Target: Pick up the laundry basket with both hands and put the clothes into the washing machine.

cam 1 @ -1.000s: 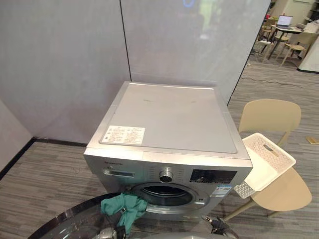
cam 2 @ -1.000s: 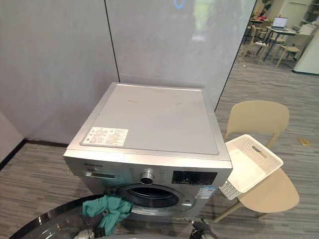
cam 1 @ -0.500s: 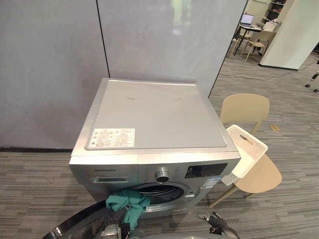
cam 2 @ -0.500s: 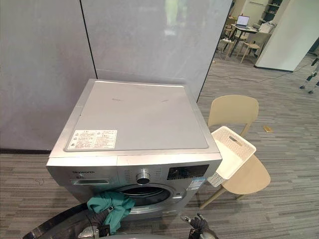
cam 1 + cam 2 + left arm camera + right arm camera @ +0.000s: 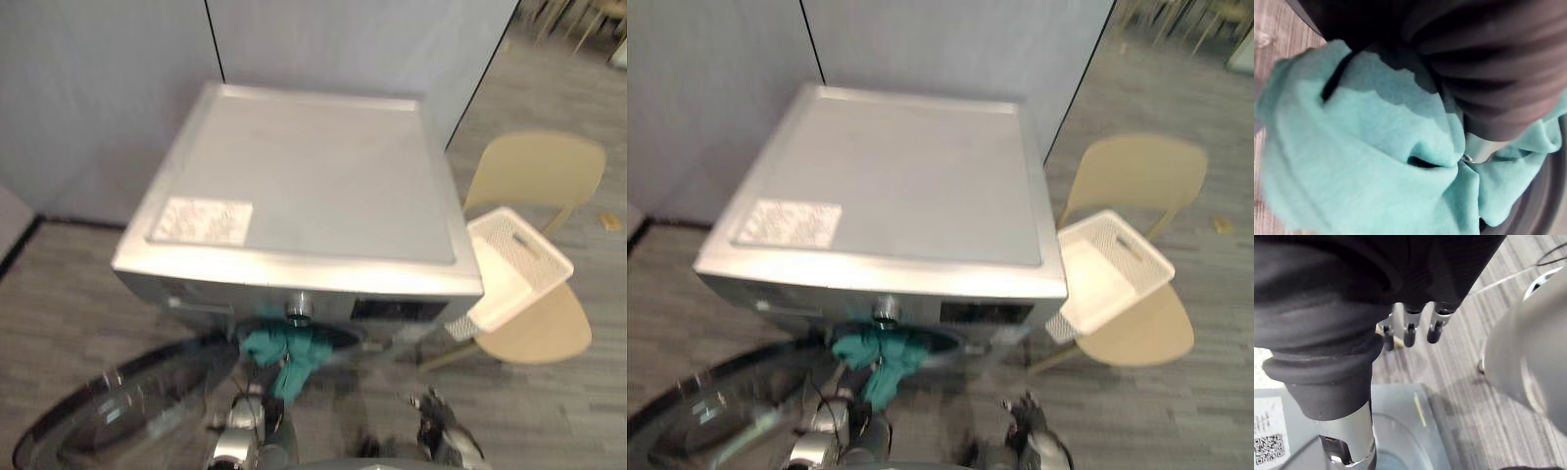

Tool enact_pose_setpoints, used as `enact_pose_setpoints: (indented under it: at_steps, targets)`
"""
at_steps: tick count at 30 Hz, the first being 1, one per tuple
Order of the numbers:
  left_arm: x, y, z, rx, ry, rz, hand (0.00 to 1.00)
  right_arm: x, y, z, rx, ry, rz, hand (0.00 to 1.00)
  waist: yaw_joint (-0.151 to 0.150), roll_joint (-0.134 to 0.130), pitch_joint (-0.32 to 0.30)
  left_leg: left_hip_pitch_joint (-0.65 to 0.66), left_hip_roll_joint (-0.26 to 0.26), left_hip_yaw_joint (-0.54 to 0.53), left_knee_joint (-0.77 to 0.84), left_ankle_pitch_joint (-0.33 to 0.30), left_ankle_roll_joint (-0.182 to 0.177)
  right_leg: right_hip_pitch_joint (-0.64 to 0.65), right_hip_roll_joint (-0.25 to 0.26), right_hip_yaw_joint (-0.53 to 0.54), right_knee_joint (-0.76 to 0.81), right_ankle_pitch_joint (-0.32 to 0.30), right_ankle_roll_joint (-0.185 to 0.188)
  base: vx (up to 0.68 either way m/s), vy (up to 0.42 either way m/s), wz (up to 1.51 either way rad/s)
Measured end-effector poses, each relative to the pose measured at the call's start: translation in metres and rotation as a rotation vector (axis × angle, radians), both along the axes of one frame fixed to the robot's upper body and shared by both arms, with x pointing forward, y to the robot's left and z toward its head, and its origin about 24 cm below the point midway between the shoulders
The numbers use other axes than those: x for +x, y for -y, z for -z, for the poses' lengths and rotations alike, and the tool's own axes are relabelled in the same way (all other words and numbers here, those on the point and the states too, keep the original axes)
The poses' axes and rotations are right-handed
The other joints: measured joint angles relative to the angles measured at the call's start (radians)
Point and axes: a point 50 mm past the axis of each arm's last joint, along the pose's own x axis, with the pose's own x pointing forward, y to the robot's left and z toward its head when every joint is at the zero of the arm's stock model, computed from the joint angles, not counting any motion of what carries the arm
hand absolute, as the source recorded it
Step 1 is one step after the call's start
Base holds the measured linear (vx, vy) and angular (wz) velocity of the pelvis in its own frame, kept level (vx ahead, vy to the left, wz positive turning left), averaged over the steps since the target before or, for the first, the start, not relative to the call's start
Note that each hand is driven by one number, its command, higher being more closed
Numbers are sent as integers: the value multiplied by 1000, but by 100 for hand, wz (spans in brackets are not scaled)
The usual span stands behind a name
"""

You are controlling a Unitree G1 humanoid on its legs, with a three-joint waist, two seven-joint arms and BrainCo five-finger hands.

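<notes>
Down near you, your right hand (image 5: 1409, 330) hangs relaxed and empty. Your left hand (image 5: 1484, 63) is wrapped in the teal cloth (image 5: 284, 351) at the washing machine (image 5: 313, 176) mouth; it grips the cloth. Farther right, the white laundry basket (image 5: 514, 279) lies on the beige chair (image 5: 534, 166).

A beige chair (image 5: 537, 168) stands beyond the right hand (image 5: 1409, 330), off to its right, on striped grey floor (image 5: 59, 294); grey wall panels (image 5: 108, 88) stand farther back.
</notes>
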Motion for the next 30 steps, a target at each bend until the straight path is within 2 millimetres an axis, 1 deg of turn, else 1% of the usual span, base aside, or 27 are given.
enact_pose_setpoints:
  at_steps: [1, 2, 4, 5, 6, 8, 9, 10, 11, 12, 13, 14, 15, 16, 17, 19, 20, 21, 22, 23, 24, 25, 26, 27, 28, 29, 30]
  targets:
    - [17, 6, -13, -8, 61, 19, 100, 20, -1, -13, -11, 79, -7, 0, 0, -9, 50, -60, 0, -12, 54, -6, -9, -67, -5, 5, 75, -22, -6, -288, -48, -5]
    - [31, 11, -23, -16, 102, 26, 100, 35, -2, -24, -17, 140, 0, 0, 0, -14, 84, -112, 0, -17, 98, -11, -15, -125, -11, 11, 132, -39, -2, -331, -37, -11]
    - [54, 22, -44, -49, 181, 17, 100, 54, -3, -41, -8, 227, 30, 0, 0, -23, 133, -196, -2, -11, 157, -11, -16, -228, -18, 36, 212, -52, -1, -279, -6, -22]
    - [64, 26, -54, -68, 215, 2, 100, 60, -4, -48, 2, 264, 54, 0, -1, -25, 141, -246, -1, -4, 187, -14, -15, -287, -21, 51, 250, -59, 8, -190, 11, -27]
    - [70, 29, -61, -73, 240, -1, 100, 65, -4, -53, 6, 290, 66, 0, -2, -26, 145, -280, -2, 1, 208, -16, -14, -328, -21, 62, 275, -62, 5, -158, 23, -33]
    - [97, 37, -92, -110, 338, -40, 100, 83, -4, -71, 14, 369, 117, 0, -5, -26, 183, -401, 2, 10, 297, -31, -11, -466, -22, 94, 362, -66, -1, -198, 25, -34]
    - [102, 38, -99, -117, 360, -51, 100, 86, -5, -75, 13, 385, 120, 0, -7, -27, 192, -430, 2, 10, 318, -36, -12, -494, -22, 98, 380, -67, -1, -165, 18, -25]
    - [111, 37, -111, -133, 393, -72, 100, 90, -5, -79, 15, 402, 133, 0, -9, -30, 206, -473, 4, 10, 349, -40, -15, -541, -21, 107, 409, -67, -2, -133, 14, -22]
    - [123, 37, -129, -156, 442, -107, 100, 95, -4, -85, 19, 420, 154, 0, -10, -33, 233, -539, 13, 9, 395, -48, -12, -607, -19, 114, 448, -67, -2, -133, 14, -21]
    - [127, 35, -136, -162, 461, -123, 100, 96, -3, -87, 20, 428, 163, 0, -10, -34, 242, -564, 15, 8, 412, -50, -9, -631, -19, 115, 461, -67, -2, -141, 19, -21]
    - [134, 29, -147, -171, 492, -156, 100, 98, -3, -90, 20, 440, 166, 0, -13, -41, 255, -613, 16, 6, 444, -54, -9, -683, -19, 121, 487, -67, -3, -82, 19, -14]
    - [137, 25, -152, -171, 506, -177, 100, 100, -3, -91, 21, 446, 166, 0, -18, -46, 262, -636, 17, 7, 457, -56, -9, -706, -19, 125, 498, -67, -3, -109, 28, -18]
    - [142, 13, -162, -179, 538, -228, 100, 104, -3, -99, 23, 479, 171, 0, -32, -56, 274, -680, 19, 7, 482, -55, -7, -750, -15, 131, 515, -62, -5, -71, 31, -24]
    - [146, -2, -172, -194, 567, -285, 100, 109, 0, -106, 26, 513, 186, 0, -36, -64, 277, -727, 30, 8, 509, -57, -2, -795, -5, 137, 524, -55, -3, -62, 35, -33]
    - [148, -9, -177, -201, 581, -313, 100, 110, 3, -109, 25, 527, 199, 0, -38, -65, 278, -750, 38, 9, 522, -60, 1, -817, 4, 140, 525, -46, -7, -50, 52, -45]
    - [155, -35, -197, -225, 636, -411, 100, 111, 10, -114, 15, 562, 228, 0, -41, -70, 283, -809, 52, 11, 555, -69, 11, -870, 18, 147, 528, -29, -6, -28, 66, -37]
    - [158, -49, -210, -250, 672, -460, 100, 110, 15, -115, 9, 565, 258, 0, -51, -70, 284, -833, 52, 13, 569, -72, 17, -891, 19, 151, 534, -20, -13, -12, 69, -16]
    - [160, -56, -219, -263, 695, -478, 100, 110, 16, -116, 4, 566, 267, 0, -56, -71, 284, -843, 52, 16, 573, -73, 19, -902, 19, 155, 534, -18, -9, -11, 68, -14]
    - [163, -69, -239, -281, 748, -512, 100, 110, 16, -117, 1, 572, 272, 0, -62, -73, 285, -857, 53, 19, 582, -74, 21, -917, 22, 162, 534, -12, -5, -21, 77, -18]
    - [166, -76, -256, -309, 793, -522, 100, 111, 16, -118, 1, 577, 272, 0, -63, -75, 286, -867, 57, 22, 589, -77, 25, -929, 28, 169, 533, -7, 0, -33, 66, -32]
    - [169, -79, -283, -350, 863, -524, 100, 111, 15, -119, 3, 582, 267, 0, -61, -79, 288, -879, 72, 31, 596, -81, 31, -942, 40, 176, 527, 0, 9, -44, 63, -39]
    - [168, -87, -317, -399, 960, -534, 100, 111, 14, -119, 6, 587, 258, 0, -62, -80, 288, -898, 81, 30, 601, -82, 33, -956, 50, 177, 517, 12, 9, -42, 49, -37]
    - [166, -90, -337, -419, 1019, -536, 100, 111, 14, -119, 7, 586, 257, 0, -62, -81, 289, -907, 86, 30, 602, -82, 33, -964, 55, 177, 510, 19, 8, -40, 58, -30]
    - [156, -96, -379, -446, 1154, -527, 100, 109, 14, -117, 6, 582, 258, 0, -65, -81, 289, -925, 87, 29, 599, -82, 34, -979, 56, 175, 497, 30, 12, -24, 45, -23]
    - [146, -97, -411, -465, 1264, -512, 100, 107, 15, -115, 4, 575, 259, 0, -68, -81, 289, -934, 87, 26, 601, -81, 34, -988, 57, 174, 491, 39, 9, -15, 52, -22]
    - [127, -97, -449, -495, 1413, -502, 100, 104, 16, -114, 15, 580, 270, 0, -67, -81, 289, -940, 90, 24, 606, -81, 35, -991, 59, 174, 487, 48, 2, 7, 43, -14]
    - [118, -95, -465, -509, 1487, -495, 100, 102, 15, -114, 14, 585, 266, 0, -67, -81, 289, -940, 91, 23, 607, -82, 36, -989, 60, 173, 486, 49, 2, 24, 46, -11]
